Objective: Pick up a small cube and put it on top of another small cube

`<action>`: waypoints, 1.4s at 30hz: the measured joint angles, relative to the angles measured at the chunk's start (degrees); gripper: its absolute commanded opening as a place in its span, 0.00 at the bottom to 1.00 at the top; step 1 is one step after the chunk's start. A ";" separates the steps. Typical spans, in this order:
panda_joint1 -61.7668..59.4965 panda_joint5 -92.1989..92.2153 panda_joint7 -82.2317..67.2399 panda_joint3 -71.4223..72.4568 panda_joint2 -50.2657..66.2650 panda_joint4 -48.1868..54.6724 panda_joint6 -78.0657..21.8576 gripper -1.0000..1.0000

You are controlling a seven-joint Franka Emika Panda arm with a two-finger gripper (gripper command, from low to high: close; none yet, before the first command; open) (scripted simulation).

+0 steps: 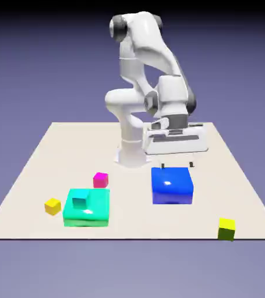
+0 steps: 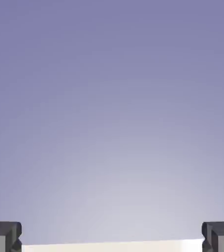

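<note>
Lemon cube (image 1: 226, 229) sits nearest the camera, at the table's (image 1: 131, 227) near edge, well apart from the blue block (image 1: 172, 186), toward the exterior view's right and nearer the camera. From the exterior view's left, the gold cube (image 1: 53, 206) comes first, far out to the blue block's left and a little nearer the camera. Next is the green block (image 1: 87, 215), left of the blue block and also nearer the camera, with the teal cube (image 1: 81, 199) on top of it. Just behind the green block, still left of the blue block, lies the magenta cube (image 1: 101, 180). The arm's (image 1: 131, 131) base stands behind the blue block and to its left. Above the blue block's far edge in the exterior view hangs the gripper (image 1: 177, 165); how far it is above or behind the block I can't tell. Its fingers stand wide open, holding nothing; between them the hand view shows backdrop (image 2: 112, 123) and a pale strip of table. Relative to the gripper, the lemon cube is lower, well off to the exterior view's right and nearer the camera.
</note>
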 measured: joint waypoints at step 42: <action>-21.40 3.10 4.18 -5.04 5.01 2.60 -17.46 0.00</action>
